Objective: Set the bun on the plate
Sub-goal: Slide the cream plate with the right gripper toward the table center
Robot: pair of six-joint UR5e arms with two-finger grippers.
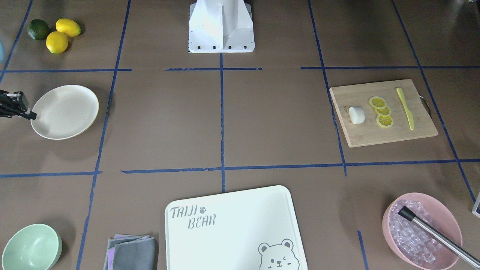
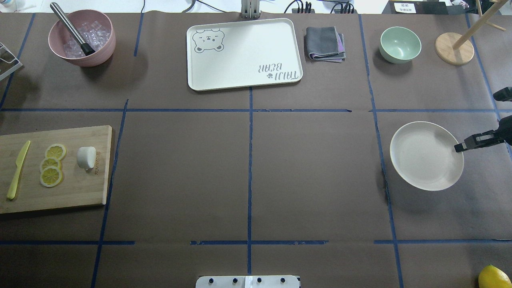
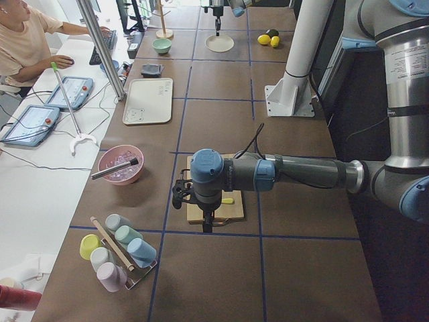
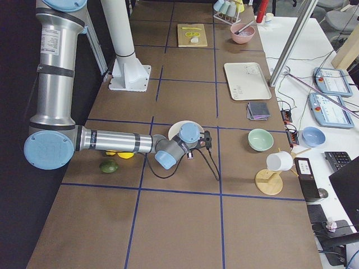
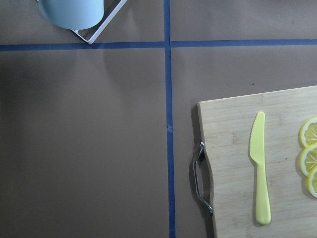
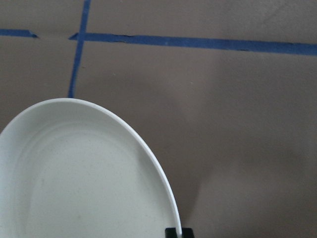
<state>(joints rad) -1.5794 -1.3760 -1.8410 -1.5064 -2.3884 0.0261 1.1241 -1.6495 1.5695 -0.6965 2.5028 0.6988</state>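
Observation:
The white bun (image 1: 356, 114) (image 2: 86, 157) lies on a wooden cutting board (image 1: 386, 135) (image 2: 72, 192) next to three lemon slices (image 1: 382, 111) and a yellow knife (image 5: 260, 168). The cream plate (image 1: 65, 112) (image 2: 424, 156) (image 6: 89, 188) is on the opposite side of the table, its shadow offset beneath it. My right gripper (image 2: 459, 148) (image 1: 33, 116) (image 6: 179, 232) is shut on the plate's rim. My left gripper (image 3: 206, 228) hovers over the board's outer end, away from the bun. I cannot tell whether it is open or shut.
At the far edge stand a pink bowl (image 2: 100, 52) of ice with a metal tool, the bear-printed board (image 2: 244, 56), a folded cloth (image 2: 325, 43), a green bowl (image 2: 400, 44) and a wooden stand (image 2: 454, 48). Lemons and a lime (image 1: 56, 35) lie near the plate. A person sits beside the table.

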